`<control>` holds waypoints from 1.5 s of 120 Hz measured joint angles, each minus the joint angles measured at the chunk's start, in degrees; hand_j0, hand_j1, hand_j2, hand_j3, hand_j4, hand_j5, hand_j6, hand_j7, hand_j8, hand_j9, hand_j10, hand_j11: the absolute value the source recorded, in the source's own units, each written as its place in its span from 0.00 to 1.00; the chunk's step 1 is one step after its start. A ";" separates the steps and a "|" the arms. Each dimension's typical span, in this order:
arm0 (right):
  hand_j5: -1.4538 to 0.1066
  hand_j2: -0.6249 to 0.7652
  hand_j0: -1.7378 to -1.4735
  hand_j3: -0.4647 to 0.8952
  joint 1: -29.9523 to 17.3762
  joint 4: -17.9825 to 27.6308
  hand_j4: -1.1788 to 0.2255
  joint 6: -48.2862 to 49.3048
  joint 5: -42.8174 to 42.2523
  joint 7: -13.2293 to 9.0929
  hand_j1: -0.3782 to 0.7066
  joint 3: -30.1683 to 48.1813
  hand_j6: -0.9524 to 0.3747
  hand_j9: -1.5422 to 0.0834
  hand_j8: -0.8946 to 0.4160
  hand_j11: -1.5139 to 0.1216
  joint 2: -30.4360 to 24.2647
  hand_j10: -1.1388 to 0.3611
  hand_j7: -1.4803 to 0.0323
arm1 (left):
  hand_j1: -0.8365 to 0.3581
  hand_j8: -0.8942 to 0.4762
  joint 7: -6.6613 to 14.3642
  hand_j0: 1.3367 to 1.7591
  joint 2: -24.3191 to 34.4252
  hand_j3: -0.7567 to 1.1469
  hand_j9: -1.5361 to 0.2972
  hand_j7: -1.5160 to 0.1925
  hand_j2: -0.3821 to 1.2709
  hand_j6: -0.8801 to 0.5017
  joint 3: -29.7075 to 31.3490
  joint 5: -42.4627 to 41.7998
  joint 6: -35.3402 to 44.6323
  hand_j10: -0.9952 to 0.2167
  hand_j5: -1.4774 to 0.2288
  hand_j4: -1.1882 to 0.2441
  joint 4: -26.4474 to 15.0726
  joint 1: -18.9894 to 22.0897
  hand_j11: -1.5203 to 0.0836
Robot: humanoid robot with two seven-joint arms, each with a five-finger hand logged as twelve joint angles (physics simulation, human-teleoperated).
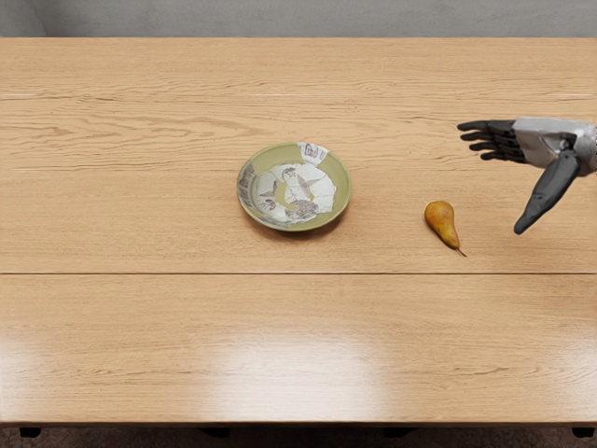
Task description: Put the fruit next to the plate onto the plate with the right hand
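Two things lie on the desk (140,327): a plate (342,191) and a pear (440,220). The plate sits a little above the middle of the frame, slightly left of center. Its rim is olive green, and its pale inner face carries a printed pattern, too small to make out. A small white patch with marks on it shows on the upper right of the rim.

The pear is to the right of the plate and slightly lower in the frame. It lies on its side on the bare wood, clearly apart from the plate, with open desk between them. It is yellow-orange, its thick end points to the upper left, and its thin stem points to the lower right.

One hand (536,147) shows, the right one, entering from the right edge in the upper right part of the frame. It is above and to the right of the pear and does not touch it. Its dark fingers (485,135) stretch out straight toward the left, slightly spread. The thumb (546,196) hangs down and to the left. The hand is wide open and holds nothing.

A grey wall (280,17) runs along the top edge of the frame behind the desk.
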 joint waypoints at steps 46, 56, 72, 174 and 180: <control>0.91 0.45 0.30 0.34 6.29 3.61 0.82 0.01 -0.23 -25.47 0.05 2.43 0.69 0.93 0.66 0.91 9.47 0.74 0.96 | 0.99 0.65 0.00 0.76 0.00 0.40 0.84 0.89 0.23 0.64 0.01 0.00 0.00 0.82 0.87 0.83 0.00 0.00 0.95; 0.91 0.45 0.30 0.34 6.85 6.06 0.82 0.01 -0.56 -30.71 0.05 2.74 0.69 0.93 0.66 0.90 10.45 0.74 0.96 | 0.99 0.65 0.00 0.76 0.00 0.40 0.84 0.89 0.23 0.64 0.01 0.00 0.00 0.82 0.87 0.83 0.00 0.00 0.95; 0.91 0.45 0.30 0.34 6.72 12.98 0.82 -6.14 -4.39 -33.82 0.06 2.57 0.69 0.93 0.66 0.90 11.08 0.74 0.96 | 0.99 0.65 0.00 0.76 0.00 0.40 0.84 0.89 0.23 0.64 0.01 0.00 0.00 0.82 0.87 0.83 0.00 0.00 0.95; 0.86 0.44 0.30 0.34 -2.17 17.75 0.77 -45.03 -23.63 -35.01 0.12 -9.58 0.65 0.88 0.61 0.86 17.21 0.70 0.90 | 0.99 0.65 0.00 0.76 0.00 0.40 0.84 0.89 0.23 0.64 0.01 0.00 0.00 0.82 0.87 0.83 0.00 0.00 0.95; 0.84 0.44 0.30 0.34 -2.36 17.68 0.76 -45.58 -24.00 -35.01 0.15 -9.64 0.63 0.86 0.59 0.84 17.37 0.68 0.88 | 0.99 0.65 0.00 0.76 0.00 0.40 0.84 0.89 0.23 0.64 0.01 0.00 -0.01 0.82 0.87 0.83 0.00 0.00 0.95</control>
